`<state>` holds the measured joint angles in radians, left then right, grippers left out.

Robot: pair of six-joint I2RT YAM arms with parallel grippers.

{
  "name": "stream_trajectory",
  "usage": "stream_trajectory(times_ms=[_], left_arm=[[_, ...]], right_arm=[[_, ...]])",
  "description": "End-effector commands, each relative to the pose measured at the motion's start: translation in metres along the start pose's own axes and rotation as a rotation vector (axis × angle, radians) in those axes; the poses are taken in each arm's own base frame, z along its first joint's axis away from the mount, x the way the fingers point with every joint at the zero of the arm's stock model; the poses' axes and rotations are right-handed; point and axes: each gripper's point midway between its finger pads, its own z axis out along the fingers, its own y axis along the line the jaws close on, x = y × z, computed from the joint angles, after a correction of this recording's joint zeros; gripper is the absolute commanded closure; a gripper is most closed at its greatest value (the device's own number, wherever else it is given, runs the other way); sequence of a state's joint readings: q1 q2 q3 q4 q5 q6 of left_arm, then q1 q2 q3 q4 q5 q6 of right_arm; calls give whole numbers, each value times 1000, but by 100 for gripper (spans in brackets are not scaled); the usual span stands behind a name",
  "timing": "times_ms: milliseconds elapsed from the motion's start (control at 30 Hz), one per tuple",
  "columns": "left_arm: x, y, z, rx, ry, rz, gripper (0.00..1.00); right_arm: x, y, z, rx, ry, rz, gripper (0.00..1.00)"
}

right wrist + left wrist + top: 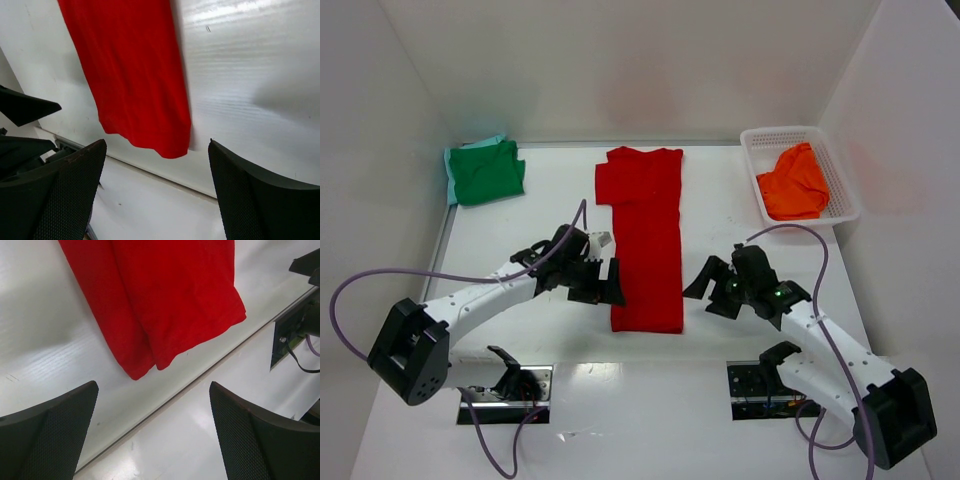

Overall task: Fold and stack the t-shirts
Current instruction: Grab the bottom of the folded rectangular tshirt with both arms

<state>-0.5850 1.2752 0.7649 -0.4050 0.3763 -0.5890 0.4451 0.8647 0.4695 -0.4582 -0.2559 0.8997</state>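
The red t-shirt [645, 240] lies flat in the table's middle, folded lengthwise into a long strip, collar end far, hem near. Its hem end shows in the left wrist view [170, 305] and the right wrist view [135, 75]. My left gripper [603, 283] is open and empty just left of the strip's near part. My right gripper [705, 290] is open and empty just right of it. The green t-shirt [487, 172] lies folded at the far left. The orange t-shirt [794, 182] is crumpled in the white basket [840, 170].
White walls close in the table on the left, back and right. A seam in the table top runs just near of the red hem [200, 377]. Two mount plates [505, 385] and cables sit at the near edge.
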Motion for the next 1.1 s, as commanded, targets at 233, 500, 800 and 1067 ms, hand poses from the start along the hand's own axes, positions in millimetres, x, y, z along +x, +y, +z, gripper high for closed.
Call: stream_trajectory(times_ms=[233, 500, 800, 1067], left_arm=[[19, 15, 11, -43, 60, -112, 0], [20, 15, 9, -24, -1, -176, 0], [17, 17, 17, -43, 27, -190, 0], [20, 17, 23, -35, 50, -216, 4]], right_arm=[[16, -4, 12, -17, 51, 27, 23], [27, -4, 28, 24, 96, -47, 25], [31, 4, 45, 50, 139, -108, 35], [41, 6, 49, 60, 170, -118, 57]])
